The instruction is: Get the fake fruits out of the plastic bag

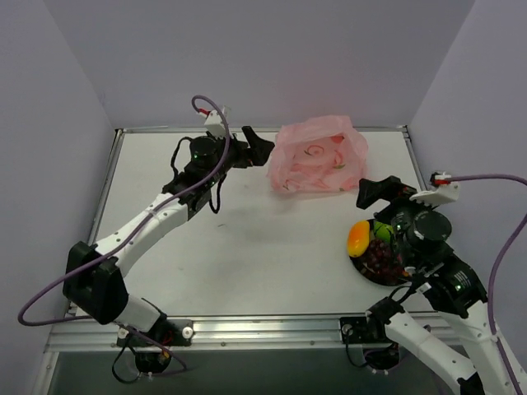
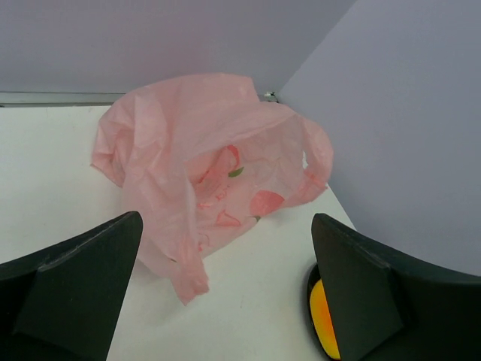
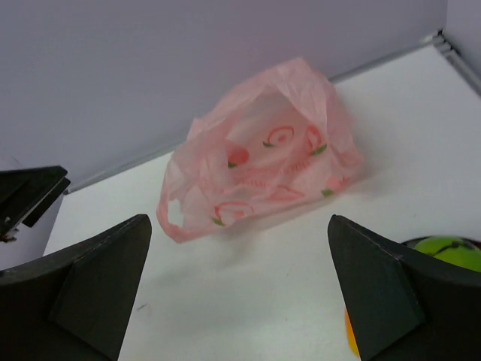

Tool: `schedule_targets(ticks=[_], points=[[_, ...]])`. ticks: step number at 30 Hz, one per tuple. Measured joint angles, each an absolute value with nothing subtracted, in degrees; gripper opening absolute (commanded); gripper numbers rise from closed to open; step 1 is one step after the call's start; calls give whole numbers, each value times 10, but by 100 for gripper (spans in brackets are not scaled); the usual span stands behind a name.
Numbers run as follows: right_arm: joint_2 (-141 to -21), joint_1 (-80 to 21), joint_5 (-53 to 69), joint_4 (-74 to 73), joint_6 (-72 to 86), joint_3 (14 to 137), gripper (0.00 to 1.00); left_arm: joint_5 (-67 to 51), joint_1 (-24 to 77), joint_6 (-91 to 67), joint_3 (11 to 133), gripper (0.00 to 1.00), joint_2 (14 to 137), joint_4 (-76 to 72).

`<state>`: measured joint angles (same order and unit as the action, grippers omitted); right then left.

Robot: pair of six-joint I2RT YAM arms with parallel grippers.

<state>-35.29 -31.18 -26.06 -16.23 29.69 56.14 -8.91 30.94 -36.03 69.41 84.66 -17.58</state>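
**A:** Where are the fake fruits (image 1: 372,245)?

**B:** We count three on the plate (image 1: 366,274), which sits to the near right of the plastic bag (image 1: 317,156) and apart from it: an orange-yellow mango (image 1: 358,239), a green fruit (image 1: 384,232) and a dark grape bunch (image 1: 380,257). The bag's film is printed with little fruits, so we cannot tell whether anything solid is inside.

**A:** And the tools?

**B:** The left tool (image 1: 259,141) hangs just left of the bag, spread wide and holding nothing. The right tool (image 1: 380,191) is near-right of the bag, over the plate's far edge, also spread and empty.

**A:** How do we expect the bag to handle?

**B:** We judge it very light and limp. It is thin, crinkly film that folds under any push and probably skates across the desk (image 1: 247,239) instead of resisting. We would pinch a gathered edge or the handle loop (image 2: 322,158), not the slack middle. One tool should lift the bag while the other steadies it.

**A:** And the fruits?

**B:** They look like hard, smooth, light plastic. The round ones would likely roll or squirt out of a pinch, so we would grip them across the widest part. The bumpy grapes look easiest to hold.

**A:** What about the surroundings?

**B:** The desk is white, flat and smooth, with a metal rail running just behind the bag. Plain pale walls (image 1: 247,58) stand behind the bag and on both sides of it. The back wall leaves little room behind the bag.
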Motion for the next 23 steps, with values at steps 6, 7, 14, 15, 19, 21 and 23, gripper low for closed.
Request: schedule_targets(ticks=[6,7,14,15,19,21,23], points=[[-297,-312,-295,-107,217,569,100,20,396,-284,734,94,729,-5],[-289,-312,-302,-105,210,568,100,49,407,-274,739,94,712,25],[-211,-312,-346,-98,181,554,100,146,426,-245,752,94,594,207],[-201,-312,-349,-98,181,549,100,156,426,-242,743,94,572,218],[-182,-312,-356,-98,181,536,100,175,426,-232,702,94,488,259],[-183,-312,-356,-99,181,535,100,180,426,-226,688,94,461,274],[-184,-312,-358,-100,181,535,100,184,426,-220,688,94,447,280]])
